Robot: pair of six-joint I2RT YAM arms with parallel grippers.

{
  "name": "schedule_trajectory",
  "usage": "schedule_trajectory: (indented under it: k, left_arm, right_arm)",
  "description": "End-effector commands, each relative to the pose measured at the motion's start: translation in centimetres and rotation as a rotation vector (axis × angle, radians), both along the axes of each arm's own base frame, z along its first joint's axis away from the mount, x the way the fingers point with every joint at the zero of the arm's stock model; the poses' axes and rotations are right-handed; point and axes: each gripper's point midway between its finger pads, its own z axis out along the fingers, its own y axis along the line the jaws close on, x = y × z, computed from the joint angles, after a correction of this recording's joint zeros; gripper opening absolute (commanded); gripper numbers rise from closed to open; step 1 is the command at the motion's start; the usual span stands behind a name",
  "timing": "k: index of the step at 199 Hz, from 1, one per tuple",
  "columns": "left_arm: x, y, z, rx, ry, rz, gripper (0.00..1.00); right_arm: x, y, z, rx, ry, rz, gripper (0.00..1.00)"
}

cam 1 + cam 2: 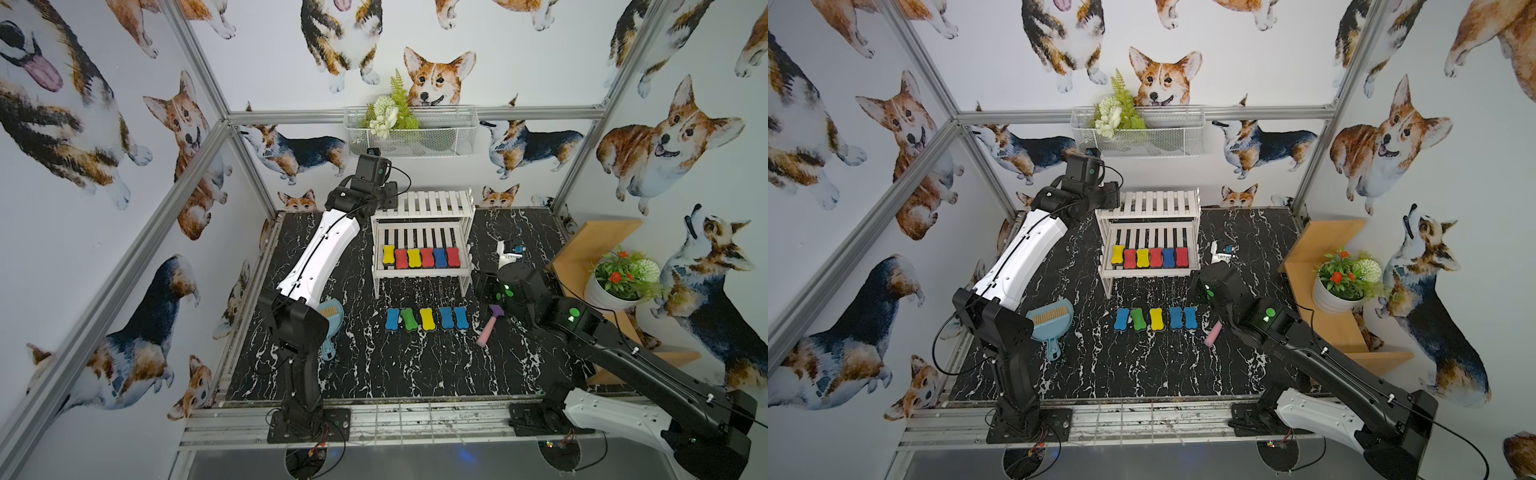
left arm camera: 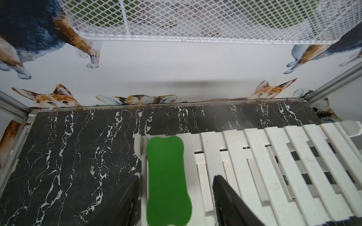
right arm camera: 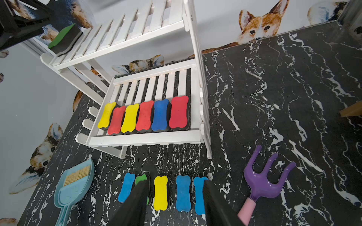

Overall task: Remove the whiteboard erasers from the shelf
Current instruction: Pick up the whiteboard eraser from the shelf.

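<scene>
The white two-tier shelf stands at the back of the black marble table. On the left end of its top tier lies a single green eraser. My left gripper is open around it, a finger on each side with a gap to the foam. Several red, yellow and blue erasers sit in a row on the lower tier. Several more erasers lie in a row on the table in front. My right gripper hovers open and empty right of the shelf.
A purple-pink toy rake lies right of the table row, and a blue dustpan lies left of it. A white wire basket hangs on the back wall above the shelf. A tan wooden stand with a potted plant fills the right side.
</scene>
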Motion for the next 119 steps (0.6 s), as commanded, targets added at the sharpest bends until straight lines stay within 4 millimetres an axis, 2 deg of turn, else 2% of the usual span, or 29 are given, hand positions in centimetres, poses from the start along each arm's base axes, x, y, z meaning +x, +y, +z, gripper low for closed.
schedule_trajectory:
  k: [1, 60, 119]
  left_arm:
    - [0.3, 0.2, -0.1, 0.021, -0.005, 0.009, 0.65]
    - [0.5, 0.0, -1.3, 0.047, 0.016, 0.018, 0.63]
    - [0.5, -0.5, -2.4, 0.083, 0.039, 0.017, 0.56]
  right_arm:
    - [0.1, -0.3, 0.2, -0.015, -0.005, -0.012, 0.51]
    - [0.0, -0.4, 0.3, -0.014, -0.007, -0.013, 0.52]
    - [0.0, -0.5, 0.4, -0.014, -0.01, -0.019, 0.52]
